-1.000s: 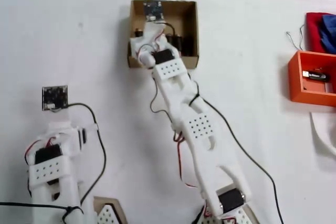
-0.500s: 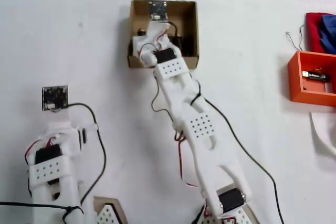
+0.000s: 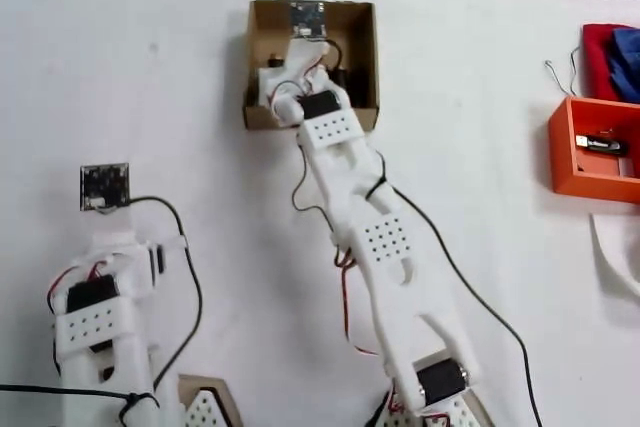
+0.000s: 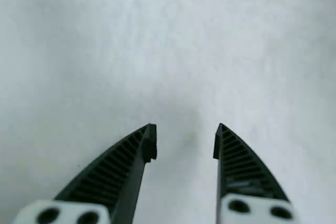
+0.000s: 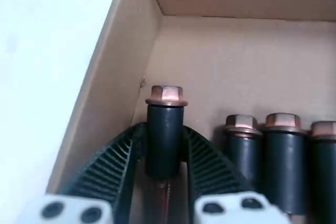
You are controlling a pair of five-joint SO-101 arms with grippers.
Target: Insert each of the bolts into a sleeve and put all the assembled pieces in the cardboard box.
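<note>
In the right wrist view my right gripper (image 5: 164,132) is shut on an assembled piece (image 5: 165,145), a black sleeve with a copper bolt head (image 5: 166,95) on top. It is inside the cardboard box (image 5: 115,77), close to a side wall. Three more assembled pieces (image 5: 283,156) lie side by side next to it on the box floor. From above, the right arm (image 3: 345,172) stretches into the cardboard box (image 3: 355,32) at the far middle of the table. My left gripper (image 4: 184,142) is open over bare white table (image 4: 168,40), with the left arm (image 3: 95,307) at the near left.
An orange tray (image 3: 595,152) holding a small black item sits at the right edge, with red and blue cloth (image 3: 610,57) behind it. Black cables trail from both arms across the near table. Wide free table lies left of the box.
The right wrist has shifted slightly rightward and deeper over the box with the piece in its grip. The left arm has kept still.
</note>
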